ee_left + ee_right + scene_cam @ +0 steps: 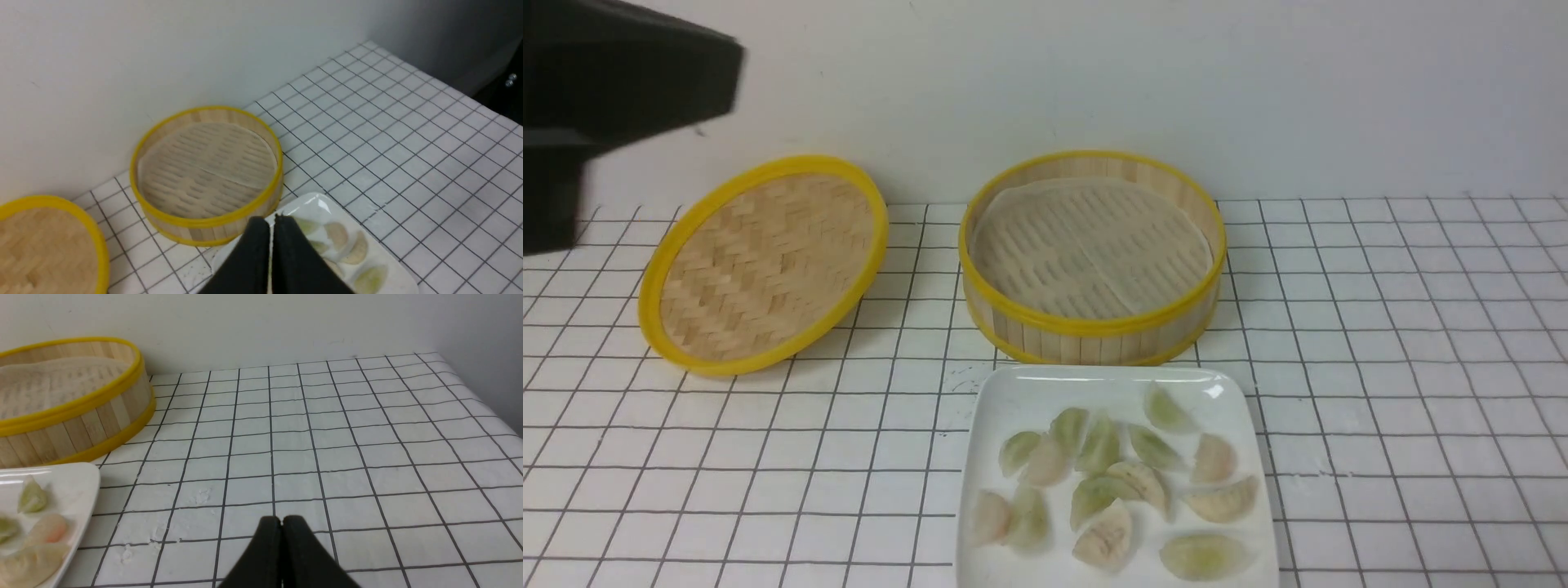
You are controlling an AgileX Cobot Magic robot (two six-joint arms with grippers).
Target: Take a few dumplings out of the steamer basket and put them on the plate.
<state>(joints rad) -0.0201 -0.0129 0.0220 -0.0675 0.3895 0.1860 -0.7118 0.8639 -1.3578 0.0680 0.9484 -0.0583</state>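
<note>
The steamer basket (pixel 1094 328) stands at the back middle and holds only its whitish liner. Several pale green and pink-beige dumplings (pixel 1107 488) lie on the white square plate (pixel 1029 392) just in front of it. In the left wrist view, my left gripper (pixel 271 218) is shut and empty, raised over the plate's (pixel 314 202) far edge near the basket (pixel 204 222). In the right wrist view, my right gripper (pixel 282 518) is shut and empty over bare table to the right of the plate (pixel 77 477) and basket (pixel 81 400). Only my left gripper's fingers show in the front view.
The shallow woven lid (pixel 760 261) leans tilted at the back left; it also shows in the left wrist view (pixel 41 245). A black part of my left arm (pixel 605 98) fills the top left corner. A white wall runs behind the gridded table (pixel 1405 367).
</note>
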